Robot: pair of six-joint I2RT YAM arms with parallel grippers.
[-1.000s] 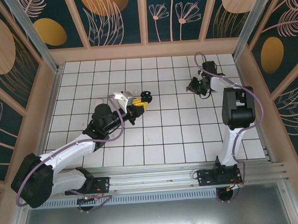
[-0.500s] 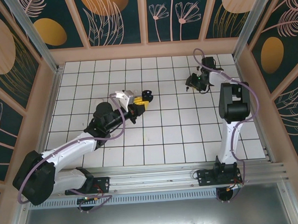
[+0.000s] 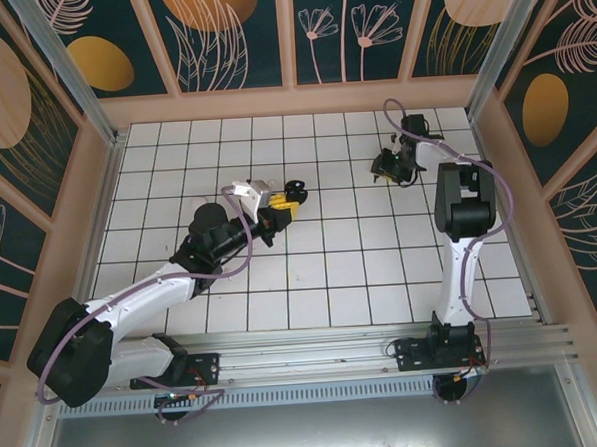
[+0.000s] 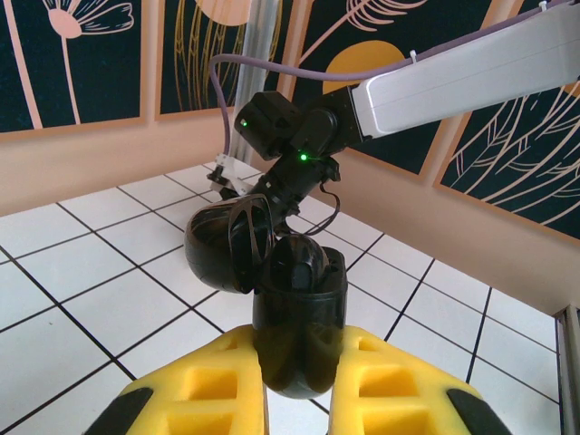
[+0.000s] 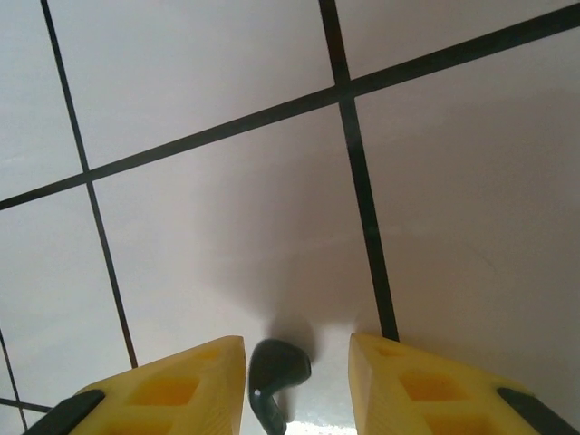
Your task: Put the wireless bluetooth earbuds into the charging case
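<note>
Low in the left wrist view, our left fingers [image 4: 199,385] clamp the black charging case [image 4: 301,313] — its lid [image 4: 222,249] hinged open toward frame left. At the right wrist view's bottom edge, our right fingers [image 5: 172,381] stand apart — a dark earbud [image 5: 276,370] lies between them on the white-tiled desk [image 5: 227,91].

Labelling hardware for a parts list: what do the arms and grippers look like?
Both the left arm and right arm have white links and black joints, with a purple cable looping alongside. The left gripper and right gripper have yellow, pocketed fingers.
</note>
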